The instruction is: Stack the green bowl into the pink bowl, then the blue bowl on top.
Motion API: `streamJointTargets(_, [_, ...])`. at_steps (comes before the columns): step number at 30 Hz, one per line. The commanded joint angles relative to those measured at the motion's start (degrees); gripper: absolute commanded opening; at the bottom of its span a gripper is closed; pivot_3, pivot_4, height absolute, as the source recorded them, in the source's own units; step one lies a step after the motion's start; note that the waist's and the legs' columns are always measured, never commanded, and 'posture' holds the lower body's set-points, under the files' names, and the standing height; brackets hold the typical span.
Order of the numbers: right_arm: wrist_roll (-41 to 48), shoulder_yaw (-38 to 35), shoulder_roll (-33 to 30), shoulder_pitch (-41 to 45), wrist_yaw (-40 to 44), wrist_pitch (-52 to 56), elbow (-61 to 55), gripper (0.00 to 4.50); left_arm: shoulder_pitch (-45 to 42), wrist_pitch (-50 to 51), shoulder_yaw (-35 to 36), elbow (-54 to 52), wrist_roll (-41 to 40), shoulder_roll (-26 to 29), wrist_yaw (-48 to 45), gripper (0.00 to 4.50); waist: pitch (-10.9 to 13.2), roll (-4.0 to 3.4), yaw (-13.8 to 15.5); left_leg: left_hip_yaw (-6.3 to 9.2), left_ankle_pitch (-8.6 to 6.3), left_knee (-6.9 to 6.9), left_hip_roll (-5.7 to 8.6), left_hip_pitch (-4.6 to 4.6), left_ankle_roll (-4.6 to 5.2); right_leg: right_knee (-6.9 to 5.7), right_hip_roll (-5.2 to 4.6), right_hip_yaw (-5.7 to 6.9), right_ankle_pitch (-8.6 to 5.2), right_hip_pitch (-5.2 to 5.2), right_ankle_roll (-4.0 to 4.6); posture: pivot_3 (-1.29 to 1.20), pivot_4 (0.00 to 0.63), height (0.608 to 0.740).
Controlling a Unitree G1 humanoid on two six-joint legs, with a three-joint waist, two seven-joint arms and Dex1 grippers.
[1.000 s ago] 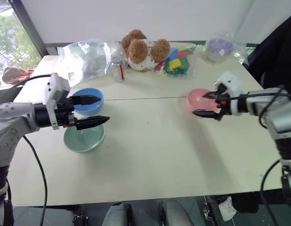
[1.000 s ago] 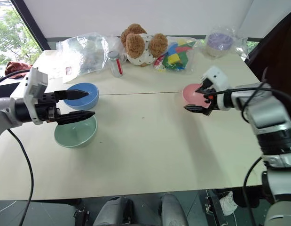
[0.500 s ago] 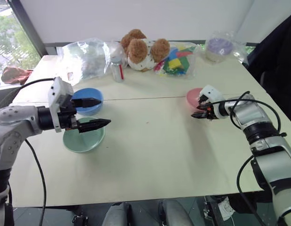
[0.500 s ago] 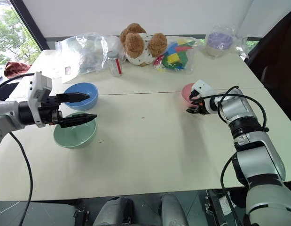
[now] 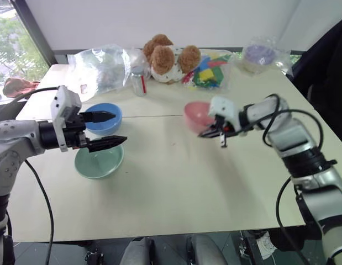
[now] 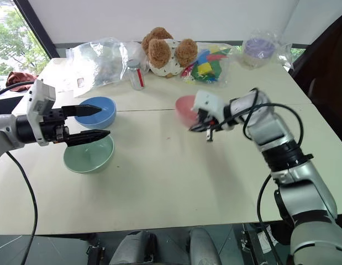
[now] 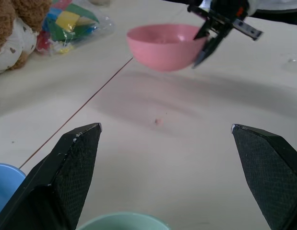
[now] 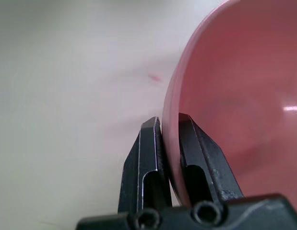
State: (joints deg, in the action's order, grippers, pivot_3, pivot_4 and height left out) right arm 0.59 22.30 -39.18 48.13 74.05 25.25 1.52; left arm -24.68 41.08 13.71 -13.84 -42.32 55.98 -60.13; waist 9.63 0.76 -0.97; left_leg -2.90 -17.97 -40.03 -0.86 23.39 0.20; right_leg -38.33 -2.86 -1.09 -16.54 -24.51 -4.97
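We have the pink bowl (image 5: pixel 196 115) pinched by its rim in our right gripper (image 5: pixel 210 132), lifted off the table (image 5: pixel 176 182); left gripper (image 5: pixel 109 129) gapes wide above the green bowl (image 5: pixel 99 161)

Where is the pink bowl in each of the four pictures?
Left eye view: pink bowl at centre, right gripper shut on its rim.
Right eye view: centre, beside the table seam.
Left wrist view: top centre, lifted above the seam.
Right wrist view: right side, rim between the fingers.
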Motion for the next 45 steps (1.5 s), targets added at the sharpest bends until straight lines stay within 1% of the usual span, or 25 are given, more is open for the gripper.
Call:
streamJointTargets(1, [-2.34,3.59,2.17,-0.39,-0.95,-0.90,-3.20,0.05,-1.14,-0.59,0.29,-0.40,0.40,0.83,-0.64,4.50,0.00,-0.01,-0.02,-0.01,0.00,-0.03,0.03,0.00,0.00,-0.01,-0.02,0.00,0.00,0.00,0.00,0.00,0.150,0.740])
streamJointTargets(6, [-5.02,7.12,3.78,-0.22,-0.84,-4.37,-1.16,0.05,0.27,0.62,1.52,-2.19,-0.12,1.35,-0.52,4.50,0.00,0.00,0.21,0.01,0.01,-0.05,0.06,0.00,-0.02,-0.02,-0.03,0.03,0.00,0.01,0.00,0.00,0.150,0.740])
streamJointTargets(10, [-5.31,7.53,4.57,0.09,0.38,-6.27,-0.92,1.67,4.39,1.64,3.80,-5.33,-0.25,2.57,0.16,4.50,0.00,0.00,-0.19,0.00,0.06,0.02,0.04,0.00,-0.10,-0.01,-0.02,0.02,0.00,-0.04,0.00,0.00,0.150,0.740])
streamJointTargets(11, [-4.75,7.16,4.65,0.33,0.88,-5.92,-1.43,2.20,5.74,1.91,4.80,-6.15,-0.50,2.86,0.21,4.50,0.00,0.00,-0.18,0.00,0.05,0.03,0.01,0.00,-0.09,-0.01,0.00,0.02,0.00,-0.04,0.00,0.00,0.150,0.740])
streamJointTargets(12, [-4.10,6.62,4.75,0.60,1.28,-5.49,-1.87,2.85,7.06,1.97,5.65,-6.86,-0.49,3.26,0.13,4.50,0.00,0.00,-0.22,0.01,0.04,0.03,0.01,0.00,-0.07,-0.02,0.00,0.02,0.00,-0.04,0.00,0.00,0.150,0.740])
streamJointTargets(13, [-3.33,5.57,4.85,1.02,1.22,-4.71,-2.33,3.23,8.65,1.70,6.48,-7.55,-0.05,3.83,-0.21,4.50,0.00,0.00,-0.27,0.02,0.02,0.02,0.00,-0.01,-0.03,-0.02,0.00,0.02,0.00,-0.04,0.00,0.00,0.150,0.740])
streamJointTargets(15, [-0.61,2.42,4.53,1.93,1.42,-1.69,-3.54,4.36,11.48,0.98,7.90,-8.25,1.08,5.09,-0.93,4.50,0.01,0.00,-0.17,0.01,0.02,0.02,0.00,-0.02,-0.03,-0.03,-0.01,0.02,0.00,-0.03,0.00,0.00,0.150,0.740])
streamJointTargets(16, [1.33,0.51,4.07,2.35,1.89,0.32,-4.41,4.44,12.92,0.48,8.56,-8.37,1.82,5.81,-1.43,4.50,0.01,0.00,-0.13,0.02,0.02,0.02,0.00,-0.02,-0.03,-0.02,-0.01,0.02,0.00,-0.03,0.00,0.00,0.150,0.740])
streamJointTargets(18, [6.36,-3.98,2.79,2.86,3.15,5.43,-6.78,4.44,16.04,-1.17,9.76,-8.33,3.62,7.21,-2.88,4.50,0.01,-0.01,-0.02,0.02,0.02,0.03,0.00,-0.02,-0.03,-0.01,-0.04,0.03,0.00,-0.03,0.00,0.00,0.150,0.740])
streamJointTargets(21, [16.92,-13.61,1.18,3.84,3.28,17.01,-10.99,4.44,21.74,-5.41,11.02,-7.45,7.43,8.66,-5.71,4.50,0.01,-0.01,0.26,0.05,0.01,0.05,0.01,-0.01,-0.03,0.03,-0.10,0.09,0.00,0.00,0.01,0.00,0.150,0.740])
streamJointTargets(24, [22.51,-18.20,-0.85,3.40,2.73,22.36,-13.70,4.44,24.44,-9.43,9.86,-5.90,10.91,8.76,-6.52,4.50,0.01,-0.01,0.25,0.09,0.01,0.08,0.01,-0.01,-0.03,0.12,-0.17,0.15,-0.01,0.05,0.02,0.00,0.150,0.740])
streamJointTargets(26, [24.64,-20.04,-2.87,1.91,1.59,24.80,-15.77,4.44,25.14,-13.47,6.74,-4.21,14.56,8.42,-6.65,4.50,0.01,-0.01,0.18,0.10,0.00,0.11,0.03,-0.03,-0.02,0.12,-0.24,0.17,-0.01,0.06,0.03,0.00,0.150,0.740])
streamJointTargets(29, [26.95,-21.74,-5.89,-0.53,-0.29,27.78,-19.26,4.44,24.39,-20.84,0.23,-1.11,21.61,8.22,-6.58,4.50,0.01,-0.02,0.12,0.08,0.00,0.18,0.09,-0.05,-0.02,0.14,-0.34,0.17,-0.01,0.06,0.05,0.00,0.150,0.740])
streamJointTargets(35, [30.10,-23.18,-8.89,-2.70,-4.72,30.88,-23.14,4.44,20.04,-27.70,-8.55,4.45,28.47,6.20,-6.28,4.50,0.00,-0.04,-0.12,0.06,0.00,0.30,0.10,-0.02,-0.01,0.16,-0.37,0.18,-0.01,-0.04,0.05,0.00,0.150,0.740])
streamJointTargets(38, [31.39,-23.54,-9.67,-2.90,-6.55,31.49,-23.90,4.50,17.91,-29.21,-10.51,7.05,29.89,5.32,-6.54,3.63,0.00,-0.05,-0.17,0.05,0.00,0.35,0.10,-0.03,-0.01,0.18,-0.37,0.19,-0.01,-0.05,0.05,0.00,0.150,0.740])
streamJointTargets(45, [33.00,-23.78,-11.66,-2.88,-8.85,31.23,-23.49,4.50,14.73,-28.11,-11.59,6.72,27.10,5.16,-11.98,0.16,0.00,-0.03,0.10,0.02,0.00,0.35,0.10,-0.01,-0.01,0.18,-0.38,0.19,-0.01,-0.06,0.04,0.00,0.150,0.740])
